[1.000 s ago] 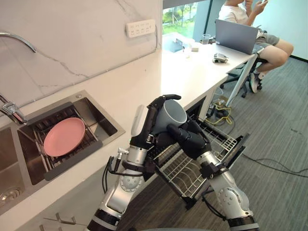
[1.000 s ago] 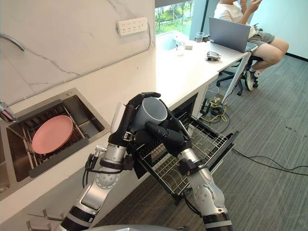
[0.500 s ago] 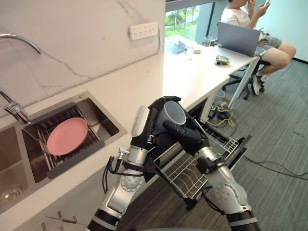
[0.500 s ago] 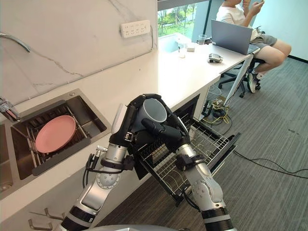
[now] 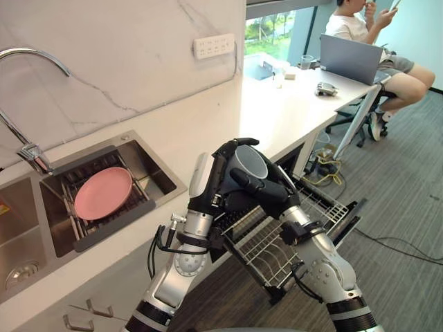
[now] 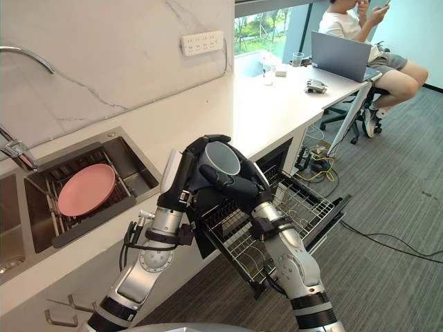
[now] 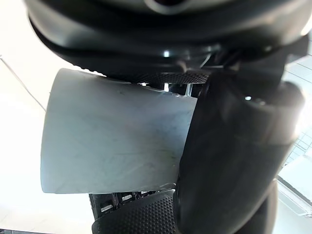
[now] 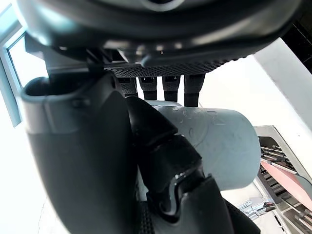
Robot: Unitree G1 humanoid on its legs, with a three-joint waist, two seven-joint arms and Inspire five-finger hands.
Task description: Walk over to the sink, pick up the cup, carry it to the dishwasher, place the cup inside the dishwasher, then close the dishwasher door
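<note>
A grey cup [image 5: 250, 160] is held tilted in the air above the open dishwasher's wire rack [image 5: 287, 238], its mouth facing up and away. My left hand [image 5: 216, 181] comes up from below with its fingers curled over the cup's rim and far side. From the right, my right hand [image 5: 266, 195] wraps its fingers and thumb across the cup's near wall. In the left wrist view the cup [image 7: 112, 136] sits against the palm. In the right wrist view the cup [image 8: 222, 148] lies under the fingers [image 8: 161, 87].
The dishwasher door [image 5: 347, 220] hangs open with the rack pulled out. A sink [image 5: 156, 176] in the white counter [image 5: 270, 114] holds a pink plate [image 5: 102, 193]. A faucet [image 5: 31, 59] stands behind it. A person with a laptop [image 5: 356, 59] sits at the counter's far end.
The camera has swung a little, shifting the whole scene to the right. My right hand has slid further up and round the cup. The left hand keeps its hold.
</note>
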